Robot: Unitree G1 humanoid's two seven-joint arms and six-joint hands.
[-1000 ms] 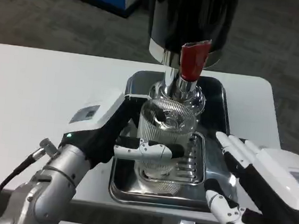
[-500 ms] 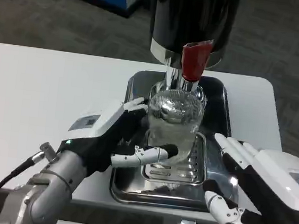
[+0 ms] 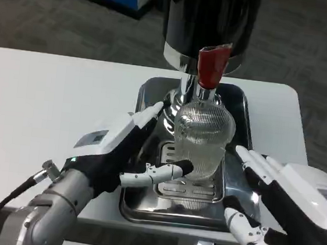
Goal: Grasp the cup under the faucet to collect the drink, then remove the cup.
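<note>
Item 1, cup [image 3: 201, 143]: clear ribbed glass, upright so that I see its ribbed side and open top. It sits over the slotted drip grate [image 3: 187, 186] of the steel tray [image 3: 243, 116], directly below the faucet [image 3: 201, 86] with the red lever [image 3: 211, 65].

Item 2, left robot hand [image 3: 126, 154]: reaching in from the cup's left side. Its thumb [image 3: 157, 173] lies across the cup's lower front and its fingers [image 3: 150, 114] run up along the cup's left side. From my seat it reads as spread open, no longer gripping the cup.

Item 3, right robot hand [image 3: 282, 214]: hovering near the desk's front right corner, just beside the tray's right rim. The fingers are spread apart and straight, thumb low and forward, with nothing in it. It is apart from the cup.

Item 4, dispenser [image 3: 206, 21]: dark body with a chrome collar, standing at the far edge of the tray.

Item 5, desk [image 3: 48, 104]: white top, carrying the tray toward its right half.
</note>
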